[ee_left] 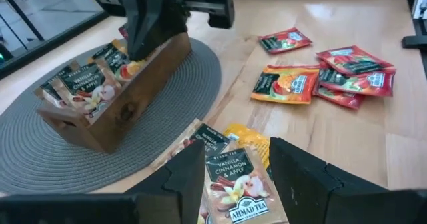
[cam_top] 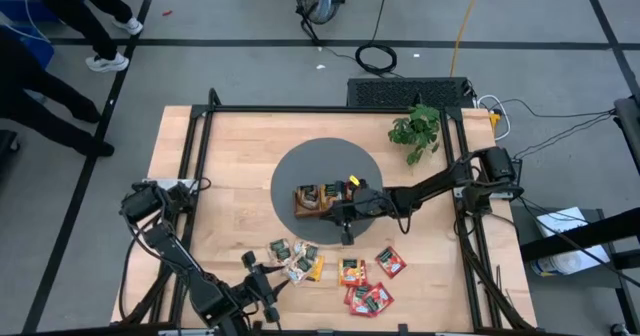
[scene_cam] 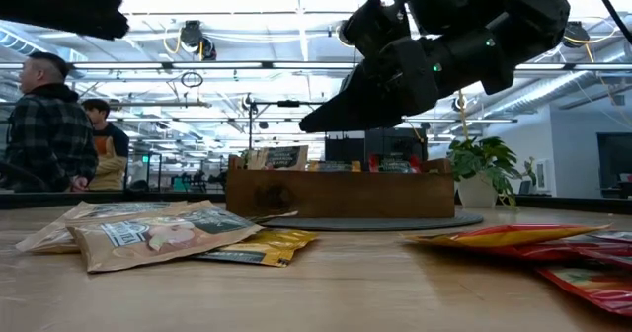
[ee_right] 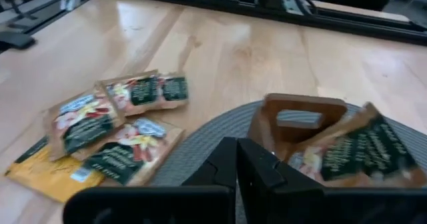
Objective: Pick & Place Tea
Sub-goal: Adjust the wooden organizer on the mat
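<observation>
The right hand (cam_top: 347, 212) is hovering at the near edge of the long brown wooden three-compartment tray (cam_top: 318, 200) with its fingers pressed together and nothing visibly between them, so a placing step seems just finished; next it likely needs another of the small flat tea sachets (cam_top: 352, 270) lying loose on the desk (cam_top: 230, 146) in front of the tray; the left hand (ee_left: 230, 167) is poised, fingers parted and empty, above the pale tan sachets (ee_left: 237, 184) there.

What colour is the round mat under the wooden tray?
Dark grey, with a fine ribbed weave; the round mat shows best in the left wrist view, beneath the wooden tray.
</observation>
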Robot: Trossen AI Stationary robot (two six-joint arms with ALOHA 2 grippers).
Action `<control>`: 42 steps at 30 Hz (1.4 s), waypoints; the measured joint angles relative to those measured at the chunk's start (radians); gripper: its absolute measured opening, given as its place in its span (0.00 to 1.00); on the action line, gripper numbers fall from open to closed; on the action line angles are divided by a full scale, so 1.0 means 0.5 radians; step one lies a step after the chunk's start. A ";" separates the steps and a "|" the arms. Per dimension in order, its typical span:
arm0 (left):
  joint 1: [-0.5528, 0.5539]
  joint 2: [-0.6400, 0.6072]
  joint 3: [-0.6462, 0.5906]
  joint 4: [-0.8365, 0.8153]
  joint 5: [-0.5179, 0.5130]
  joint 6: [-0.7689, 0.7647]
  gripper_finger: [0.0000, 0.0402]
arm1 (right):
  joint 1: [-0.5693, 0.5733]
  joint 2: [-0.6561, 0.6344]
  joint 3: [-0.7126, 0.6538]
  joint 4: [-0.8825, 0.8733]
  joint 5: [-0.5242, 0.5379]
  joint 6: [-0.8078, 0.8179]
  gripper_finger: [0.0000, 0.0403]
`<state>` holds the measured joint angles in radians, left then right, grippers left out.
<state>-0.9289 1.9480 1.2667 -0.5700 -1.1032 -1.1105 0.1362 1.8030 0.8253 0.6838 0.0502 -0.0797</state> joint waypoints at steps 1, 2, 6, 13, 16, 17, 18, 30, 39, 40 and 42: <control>0.009 0.000 0.000 0.000 0.016 0.003 0.42 | -0.013 0.000 0.000 0.000 0.001 0.010 0.00; 0.017 0.000 0.000 -0.001 0.029 0.003 0.42 | -0.024 0.000 0.000 -0.002 0.001 0.018 0.00; 0.053 0.000 0.000 -0.002 0.067 0.040 0.42 | -0.083 0.031 0.011 -0.003 0.000 0.019 0.00; 0.097 0.000 0.000 -0.008 0.151 0.069 0.42 | -0.163 0.123 0.077 -0.023 -0.053 0.010 0.00; 0.098 0.000 0.000 -0.002 0.165 0.085 0.42 | -0.196 0.172 0.109 -0.022 -0.053 -0.045 0.00; 0.099 0.000 0.000 0.000 0.165 0.081 0.42 | -0.211 0.189 0.124 -0.017 -0.051 -0.054 0.00; 0.099 0.000 0.000 0.000 0.165 0.078 0.42 | -0.224 0.206 0.137 -0.007 -0.049 -0.059 0.00; 0.097 0.000 0.000 -0.002 0.171 0.073 0.42 | -0.270 0.210 0.215 -0.053 0.067 -0.341 0.00; 0.097 0.000 0.000 -0.004 0.172 0.084 0.42 | -0.119 0.205 0.216 -0.040 0.054 -0.369 0.00; 0.097 0.000 0.000 -0.004 0.172 0.078 0.42 | -0.094 0.205 0.216 -0.061 0.055 -0.403 0.00; 0.097 0.000 0.000 -0.003 0.172 0.069 0.42 | -0.052 0.205 0.233 -0.135 0.056 -0.460 0.00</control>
<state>-0.8803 1.9480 1.2667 -0.5716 -1.0172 -1.0759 0.1104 1.9057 0.9418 0.6162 0.0780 -0.3094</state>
